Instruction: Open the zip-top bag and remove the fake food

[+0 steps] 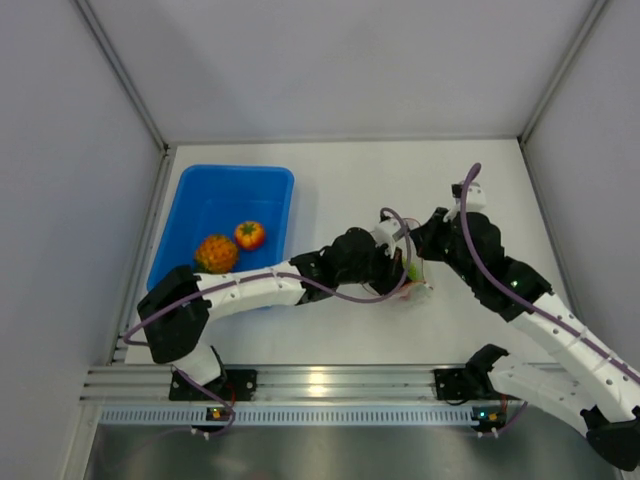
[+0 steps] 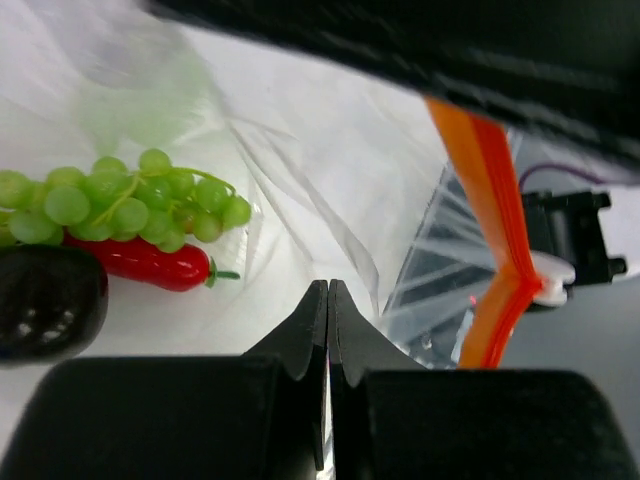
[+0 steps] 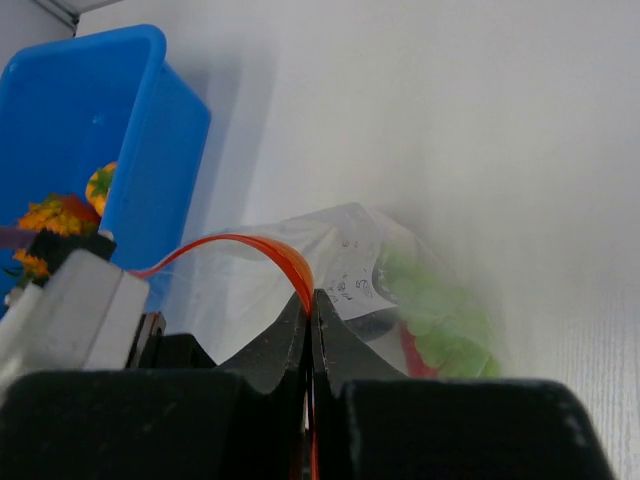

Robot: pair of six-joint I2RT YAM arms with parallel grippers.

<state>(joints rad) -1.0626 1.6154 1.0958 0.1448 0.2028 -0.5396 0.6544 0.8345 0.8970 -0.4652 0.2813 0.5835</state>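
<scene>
Opening step: the clear, crinkly plastic zip-top bag (image 1: 415, 287) lies on the white table (image 1: 350, 180), right of the blue plastic tray (image 1: 236, 170), between both arms. The right gripper (image 3: 312, 300) clenches its thin orange zip strip (image 3: 255, 243); the left gripper (image 2: 328, 292) is shut but holds nothing. Next — a gentle reach into the open bag with the left gripper for the food, since the film looks slippery. Glossy green grapes (image 2: 120, 200) and a red chili (image 2: 150, 262) sit inside.

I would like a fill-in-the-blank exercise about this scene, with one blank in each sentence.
The tray is ___. It holds ___ pieces of fake food. The right gripper is shut on the ___ zip strip of the zip-top bag. Inside the bag, green grapes lie beside a ___ chili pepper.
Missing words: blue; two; orange; red.
</scene>
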